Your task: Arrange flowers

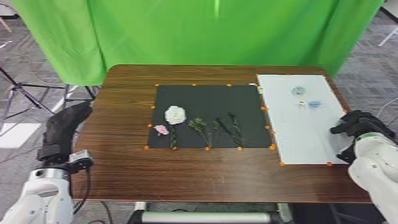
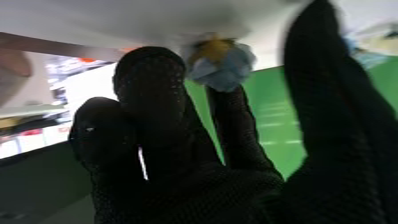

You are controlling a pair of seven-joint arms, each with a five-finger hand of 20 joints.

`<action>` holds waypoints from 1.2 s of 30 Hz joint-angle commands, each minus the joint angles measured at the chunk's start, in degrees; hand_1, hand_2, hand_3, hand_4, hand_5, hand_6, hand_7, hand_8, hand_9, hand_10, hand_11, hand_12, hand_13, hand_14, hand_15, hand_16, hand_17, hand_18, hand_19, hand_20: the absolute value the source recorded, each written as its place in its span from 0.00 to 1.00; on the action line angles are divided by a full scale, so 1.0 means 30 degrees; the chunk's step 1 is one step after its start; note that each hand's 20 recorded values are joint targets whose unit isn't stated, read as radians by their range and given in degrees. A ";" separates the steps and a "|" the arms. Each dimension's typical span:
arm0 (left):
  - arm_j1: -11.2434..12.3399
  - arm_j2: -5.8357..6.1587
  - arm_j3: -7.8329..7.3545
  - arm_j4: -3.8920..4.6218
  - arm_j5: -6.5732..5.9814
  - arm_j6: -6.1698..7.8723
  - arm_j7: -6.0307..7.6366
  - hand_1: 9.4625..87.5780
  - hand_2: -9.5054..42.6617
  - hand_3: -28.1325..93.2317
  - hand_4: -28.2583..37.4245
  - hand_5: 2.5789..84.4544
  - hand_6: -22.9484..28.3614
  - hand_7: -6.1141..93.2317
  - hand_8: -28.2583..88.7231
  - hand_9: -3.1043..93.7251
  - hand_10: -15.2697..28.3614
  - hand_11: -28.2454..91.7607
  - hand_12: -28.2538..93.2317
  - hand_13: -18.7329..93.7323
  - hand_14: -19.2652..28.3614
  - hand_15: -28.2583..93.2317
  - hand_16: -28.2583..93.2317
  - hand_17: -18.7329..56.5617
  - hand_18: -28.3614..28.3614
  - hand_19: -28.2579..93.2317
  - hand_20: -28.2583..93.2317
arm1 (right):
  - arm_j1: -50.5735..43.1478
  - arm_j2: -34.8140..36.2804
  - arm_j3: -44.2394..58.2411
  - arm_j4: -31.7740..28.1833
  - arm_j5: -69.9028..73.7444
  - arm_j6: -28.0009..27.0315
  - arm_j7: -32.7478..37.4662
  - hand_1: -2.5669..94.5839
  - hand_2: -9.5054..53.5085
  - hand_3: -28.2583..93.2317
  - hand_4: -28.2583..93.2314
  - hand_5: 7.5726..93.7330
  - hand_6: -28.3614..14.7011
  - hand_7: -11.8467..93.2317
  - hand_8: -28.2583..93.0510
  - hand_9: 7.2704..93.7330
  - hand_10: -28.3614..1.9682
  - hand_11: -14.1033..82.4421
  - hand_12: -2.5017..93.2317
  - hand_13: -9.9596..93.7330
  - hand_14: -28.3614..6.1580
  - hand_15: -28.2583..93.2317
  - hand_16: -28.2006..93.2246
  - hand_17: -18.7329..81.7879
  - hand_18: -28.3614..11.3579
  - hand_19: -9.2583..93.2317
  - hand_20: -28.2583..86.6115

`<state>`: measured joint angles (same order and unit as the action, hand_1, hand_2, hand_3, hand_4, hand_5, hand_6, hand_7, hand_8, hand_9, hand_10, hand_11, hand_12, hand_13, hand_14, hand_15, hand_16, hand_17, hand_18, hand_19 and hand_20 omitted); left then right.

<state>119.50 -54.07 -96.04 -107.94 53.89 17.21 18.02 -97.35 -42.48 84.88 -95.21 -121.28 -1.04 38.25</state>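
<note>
In the head view my right hand (image 1: 360,125) is at the right edge of the white board, near the table's right side. My left hand (image 1: 67,125) hangs beyond the table's left edge, its fingers extended. On the black mat lie a white flower (image 1: 175,115), a pink flower (image 1: 161,130) and several green stems (image 1: 216,130). A small blue flower (image 1: 314,104) and a pale blue-green flower (image 1: 298,90) rest on the white board. The right wrist view has my right hand (image 2: 187,185) with curled fingers, a blue flower (image 2: 222,65) beyond the fingertips.
A black mat (image 1: 213,97) lies mid-table, with a white board (image 1: 298,142) to its right. Orange markers (image 1: 273,147) line both. The brown table (image 1: 200,180) has a green curtain (image 1: 213,35) behind it. A black tripod (image 1: 35,95) stands left of the table.
</note>
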 commanded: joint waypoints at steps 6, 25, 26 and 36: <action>0.0364 -0.0097 -0.0181 -0.0145 -0.0063 -0.0529 -0.0544 0.14 0.18 0.78 0.00 0.52 0.54 0.21 0.17 0.47 0.66 0.40 0.32 0.46 0.74 0.31 0.24 0.30 0.66 0.25 0.34 | -0.0265 -0.0040 -0.1012 0.0276 -0.0958 0.4599 -0.0888 0.70 0.02 0.63 0.10 0.72 0.61 0.28 0.30 0.82 0.49 0.29 0.49 0.89 0.69 0.79 0.45 0.77 0.34 1.00 0.69; -0.0516 0.0498 0.0235 0.0230 -0.0334 -0.0881 -0.0663 0.13 0.19 0.78 0.00 0.52 0.54 0.21 0.18 0.47 0.66 0.40 0.32 0.46 0.74 0.31 0.24 0.30 0.66 0.26 0.34 | 1.5065 -0.3801 -1.6906 0.0067 0.1295 0.2856 -0.8127 0.73 0.01 0.64 0.09 0.81 0.64 0.31 0.28 0.89 0.53 0.24 0.50 0.91 0.73 0.79 0.46 0.79 0.39 1.00 0.72; -0.0682 0.0521 0.0407 0.0302 -0.0253 -0.0954 -0.0700 0.13 0.19 0.78 0.00 0.52 0.54 0.21 0.18 0.47 0.66 0.40 0.32 0.46 0.74 0.31 0.24 0.30 0.66 0.26 0.34 | 1.5262 -0.4231 -1.7305 0.0254 0.1214 0.2699 -0.8300 0.72 0.01 0.64 0.09 0.81 0.64 0.31 0.28 0.89 0.53 0.24 0.49 0.91 0.73 0.79 0.46 0.79 0.39 1.00 0.72; -0.0656 0.0456 0.0323 0.0348 -0.0043 -0.1964 -0.1523 0.13 0.20 0.78 0.00 0.51 0.54 0.21 0.18 0.47 0.66 0.40 0.32 0.46 0.74 0.30 0.24 0.30 0.66 0.26 0.34 | 1.5357 -0.6223 -1.9239 0.1352 0.0914 0.0850 -0.8556 0.72 0.01 0.65 0.09 0.80 0.65 0.32 0.28 0.89 0.53 0.23 0.49 0.91 0.73 0.79 0.46 0.79 0.39 1.00 0.73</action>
<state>116.36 -52.42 -93.77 -106.37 53.28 13.32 15.27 -50.04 -57.19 28.83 -91.07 -116.76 5.29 14.05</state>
